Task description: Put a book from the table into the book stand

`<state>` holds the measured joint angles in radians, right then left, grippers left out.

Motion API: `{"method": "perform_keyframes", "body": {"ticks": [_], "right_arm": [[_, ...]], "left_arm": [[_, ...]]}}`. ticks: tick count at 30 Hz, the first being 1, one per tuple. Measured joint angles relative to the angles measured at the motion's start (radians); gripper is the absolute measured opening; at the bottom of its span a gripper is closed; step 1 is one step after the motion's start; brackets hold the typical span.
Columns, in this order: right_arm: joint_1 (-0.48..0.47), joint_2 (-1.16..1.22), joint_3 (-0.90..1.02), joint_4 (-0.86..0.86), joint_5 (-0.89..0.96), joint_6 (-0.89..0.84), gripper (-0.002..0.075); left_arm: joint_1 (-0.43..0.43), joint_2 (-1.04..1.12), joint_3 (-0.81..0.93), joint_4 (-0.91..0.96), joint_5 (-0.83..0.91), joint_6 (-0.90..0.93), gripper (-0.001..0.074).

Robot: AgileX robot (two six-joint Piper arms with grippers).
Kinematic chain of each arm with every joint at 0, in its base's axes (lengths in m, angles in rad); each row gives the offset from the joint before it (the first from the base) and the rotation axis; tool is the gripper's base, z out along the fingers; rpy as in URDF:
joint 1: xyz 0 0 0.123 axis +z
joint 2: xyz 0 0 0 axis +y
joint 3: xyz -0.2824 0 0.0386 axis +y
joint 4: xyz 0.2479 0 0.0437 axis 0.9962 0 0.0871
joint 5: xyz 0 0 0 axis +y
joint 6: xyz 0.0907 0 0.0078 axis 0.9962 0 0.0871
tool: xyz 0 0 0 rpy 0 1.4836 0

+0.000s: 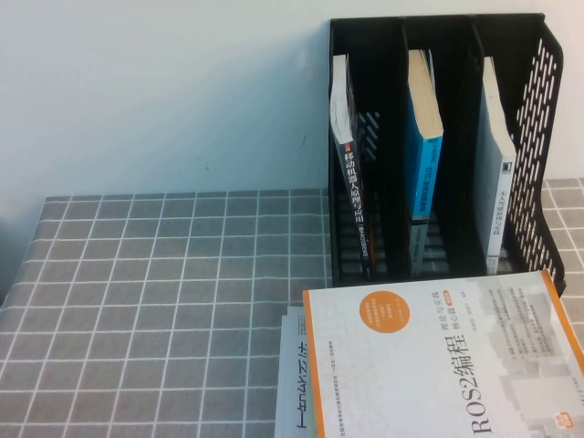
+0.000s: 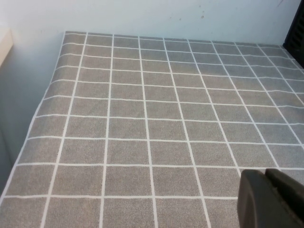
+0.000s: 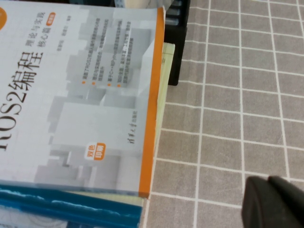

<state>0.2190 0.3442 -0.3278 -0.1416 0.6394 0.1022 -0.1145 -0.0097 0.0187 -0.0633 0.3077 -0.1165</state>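
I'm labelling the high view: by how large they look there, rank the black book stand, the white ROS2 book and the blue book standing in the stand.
1. book stand
2. ROS2 book, cropped and nearest the camera, so its rank is unsure
3. blue book

Left gripper and right gripper show only in the wrist views.

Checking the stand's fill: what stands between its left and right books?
A blue book, in the middle compartment of the book stand, high view. The left pincer is over bare table; the right pincer is beside the ROS2 book.
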Motion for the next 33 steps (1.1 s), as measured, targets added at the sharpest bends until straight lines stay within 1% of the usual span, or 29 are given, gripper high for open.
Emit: {"method": "perform_keyframes", "body": {"ticks": [5, 7, 12, 15, 17, 20, 33], "right_arm": [[-0.002, -0.017, 0.036, 0.0, -0.023, 0.0, -0.0003], [-0.022, -0.068, 0.063, 0.0, -0.052, 0.0, -0.0003], [-0.131, -0.297, 0.188, 0.0, -0.214, -0.058, -0.0003], [-0.201, -0.352, 0.261, 0.0, -0.294, -0.086, -0.0003], [-0.223, -0.355, 0.304, 0.0, -0.317, -0.102, -0.0003], [-0.23, -0.357, 0.35, 0.014, -0.301, -0.102, -0.0003], [-0.23, -0.359, 0.35, 0.038, -0.278, -0.102, -0.0003]], "left_arm": [[0.0, 0.0, 0.0, 0.0, 0.002, -0.005, -0.0001], [0.0, 0.0, 0.0, 0.0, 0.002, -0.005, -0.0001], [0.0, 0.0, 0.0, 0.0, 0.002, -0.002, -0.0001], [0.0, -0.002, 0.0, 0.0, 0.002, 0.008, -0.0001], [0.0, -0.002, 0.0, 0.0, 0.004, 0.012, -0.0001], [0.0, -0.002, 0.0, 0.0, 0.004, 0.016, -0.0001], [0.0, -0.002, -0.002, 0.0, 0.005, 0.016, -0.0001]]}}
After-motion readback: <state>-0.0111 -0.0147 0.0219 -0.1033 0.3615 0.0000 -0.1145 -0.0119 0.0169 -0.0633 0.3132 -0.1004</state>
